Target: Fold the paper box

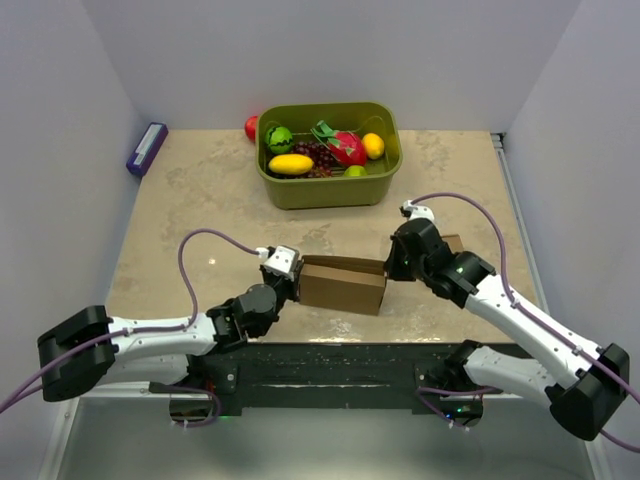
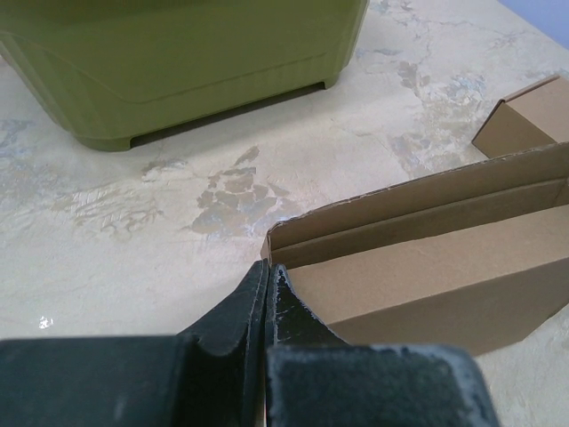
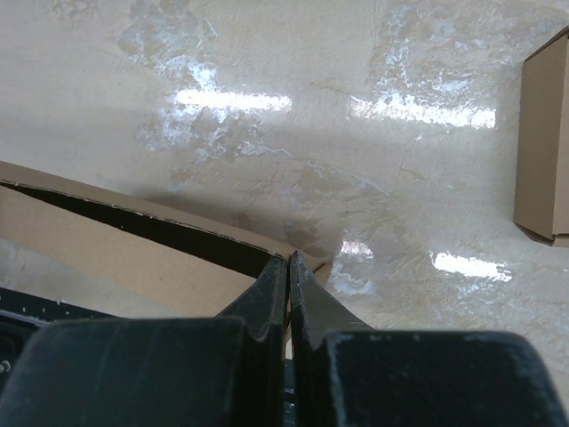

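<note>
Pinching the paper box (image 1: 343, 287) by its two ends near the front of the table (image 1: 200, 210), left gripper (image 1: 298, 282) and right gripper (image 1: 389, 268) both clamped on thin cardboard, risking a torn or slipping flap if pulled unevenly.

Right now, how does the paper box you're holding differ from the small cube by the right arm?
The paper box is much wider than the small cube. The paper box is open-topped, its panels only partly folded; the small cube looks closed up. The left gripper and right gripper pinch the paper box's ends; the small cube stands free. Both are plain brown cardboard.
</note>
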